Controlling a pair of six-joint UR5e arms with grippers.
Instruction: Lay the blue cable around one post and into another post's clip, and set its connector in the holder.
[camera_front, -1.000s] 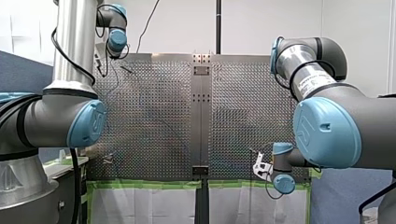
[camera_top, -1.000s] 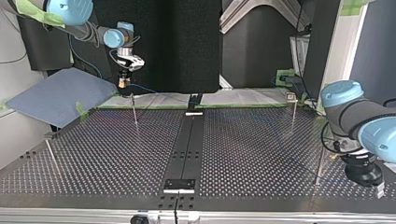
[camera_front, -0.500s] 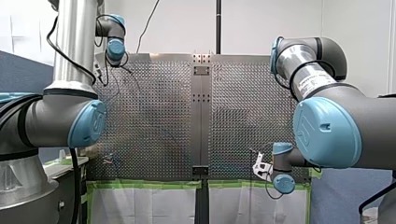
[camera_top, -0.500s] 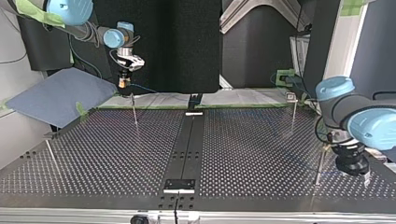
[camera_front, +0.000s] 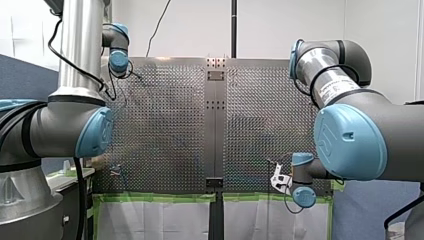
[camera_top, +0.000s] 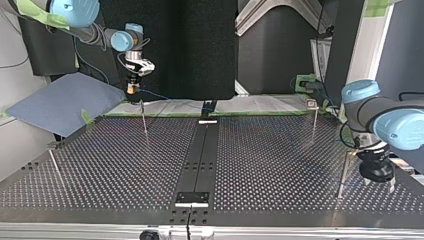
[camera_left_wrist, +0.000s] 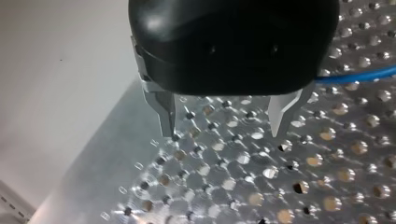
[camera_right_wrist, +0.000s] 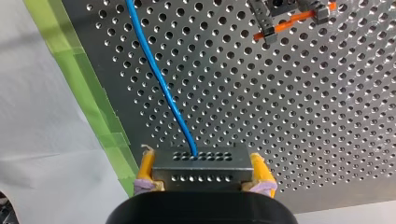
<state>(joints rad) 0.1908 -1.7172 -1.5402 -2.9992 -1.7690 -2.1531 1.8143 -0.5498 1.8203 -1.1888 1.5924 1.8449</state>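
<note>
My right gripper (camera_right_wrist: 201, 184) is shut, its yellow pads clamping a grey perforated connector block (camera_right_wrist: 201, 163). The blue cable (camera_right_wrist: 159, 79) leaves the block and runs ahead over the perforated table. In the top view this gripper (camera_top: 131, 90) hangs at the far left, above a thin post (camera_top: 144, 119). My left gripper (camera_left_wrist: 224, 123) is open, and nothing sits between its metal fingers (camera_left_wrist: 166, 114). It hovers just over the plate, with a stretch of the blue cable (camera_left_wrist: 357, 75) beside it. In the top view it (camera_top: 379, 185) stands next to a post (camera_top: 342, 172) at the near right.
Ahead of my right gripper a post's clip (camera_right_wrist: 285, 16) carries an orange piece. In the top view more posts stand at the far right (camera_top: 314, 122) and near left (camera_top: 54, 167). A black rail (camera_top: 202, 150) with a plate (camera_top: 191, 198) runs down the middle. Green tape (camera_right_wrist: 98, 112) lines the table's edge.
My left arm has shifted: in the top view its gripper moved away from the near right corner, up beside the post. My right arm and the connector stayed still.
</note>
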